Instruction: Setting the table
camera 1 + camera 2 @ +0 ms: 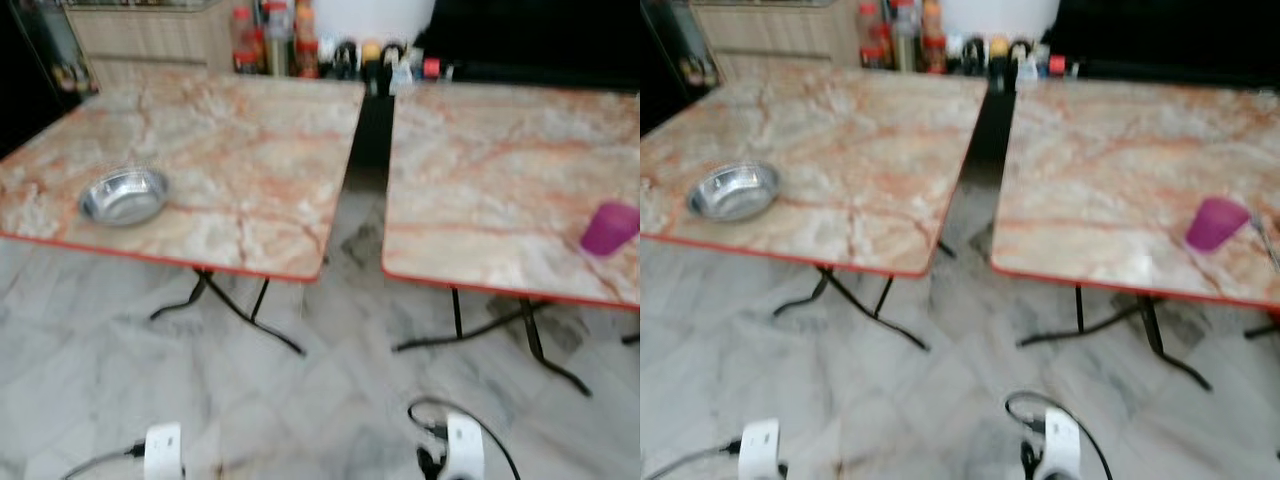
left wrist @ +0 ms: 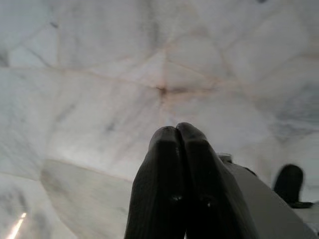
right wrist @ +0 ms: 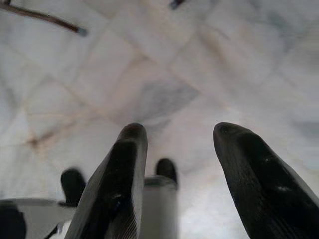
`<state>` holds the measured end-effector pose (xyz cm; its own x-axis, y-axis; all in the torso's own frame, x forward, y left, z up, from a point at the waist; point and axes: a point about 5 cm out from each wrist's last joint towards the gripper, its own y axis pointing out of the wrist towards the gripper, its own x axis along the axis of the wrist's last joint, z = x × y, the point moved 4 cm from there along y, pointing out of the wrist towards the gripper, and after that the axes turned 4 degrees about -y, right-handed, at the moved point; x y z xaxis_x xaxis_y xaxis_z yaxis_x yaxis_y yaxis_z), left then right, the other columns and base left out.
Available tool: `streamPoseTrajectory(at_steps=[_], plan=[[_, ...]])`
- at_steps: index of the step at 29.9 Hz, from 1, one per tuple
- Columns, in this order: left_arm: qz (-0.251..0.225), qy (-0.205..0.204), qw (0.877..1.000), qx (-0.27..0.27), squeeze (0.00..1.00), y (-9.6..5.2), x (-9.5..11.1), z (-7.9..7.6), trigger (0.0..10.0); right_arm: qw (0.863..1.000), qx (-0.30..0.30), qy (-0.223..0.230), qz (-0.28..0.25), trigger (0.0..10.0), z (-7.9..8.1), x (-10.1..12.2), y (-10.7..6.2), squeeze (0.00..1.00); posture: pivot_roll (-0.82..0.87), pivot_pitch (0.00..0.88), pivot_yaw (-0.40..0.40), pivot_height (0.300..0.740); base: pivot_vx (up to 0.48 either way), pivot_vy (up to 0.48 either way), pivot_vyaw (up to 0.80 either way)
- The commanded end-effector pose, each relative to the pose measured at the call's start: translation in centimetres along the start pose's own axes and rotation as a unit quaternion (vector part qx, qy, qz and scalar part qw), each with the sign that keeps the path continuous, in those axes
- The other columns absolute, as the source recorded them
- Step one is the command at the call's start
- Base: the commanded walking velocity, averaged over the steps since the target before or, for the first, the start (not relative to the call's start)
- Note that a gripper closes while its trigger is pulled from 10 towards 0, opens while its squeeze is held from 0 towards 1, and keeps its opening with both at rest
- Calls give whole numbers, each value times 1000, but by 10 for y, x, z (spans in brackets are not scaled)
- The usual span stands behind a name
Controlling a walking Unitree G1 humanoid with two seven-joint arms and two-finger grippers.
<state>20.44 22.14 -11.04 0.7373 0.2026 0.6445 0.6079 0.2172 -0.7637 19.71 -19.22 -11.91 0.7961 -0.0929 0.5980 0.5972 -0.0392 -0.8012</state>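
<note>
A shallow round silver metal bowl [image 1: 124, 195] sits near the front left edge of the left marble-patterned folding table with a red rim [image 1: 230, 140]. A small purple plastic cup [image 1: 608, 228] stands near the front right of the matching right table [image 1: 500, 170]; a narrow gap separates the two tables. Bottles and jars [image 1: 300, 45] crowd behind them. Over the pale marble floor [image 1: 300, 400], the left gripper [image 2: 178, 130] hangs with fingers pressed together, and the right gripper [image 3: 179, 133] hangs with fingers spread and empty.

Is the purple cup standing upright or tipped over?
Apparently upright: the purple cup stands on the right table, wider opening up. Contents cannot tell; the picture is blurred.
</note>
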Motion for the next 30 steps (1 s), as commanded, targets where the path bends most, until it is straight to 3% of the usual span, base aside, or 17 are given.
streamPoseTrajectory(at_steps=[1,18,30], plan=[[5,11,1000,7,0,0,-2,7,10000,1000,5,-3,-3,10000,5,3,1,0,0,42,5,740,0,-480,0],[9,10,1000,3,0,-1,-6,6,10000,1000,5,-4,-1,10000,4,1,1,0,-2,18,-1,740,0,-480,0],[4,-2,1000,-1,0,-1,-4,6,10000,1000,6,9,3,10000,5,-1,0,0,-1,1,-4,740,0,0,-133]])
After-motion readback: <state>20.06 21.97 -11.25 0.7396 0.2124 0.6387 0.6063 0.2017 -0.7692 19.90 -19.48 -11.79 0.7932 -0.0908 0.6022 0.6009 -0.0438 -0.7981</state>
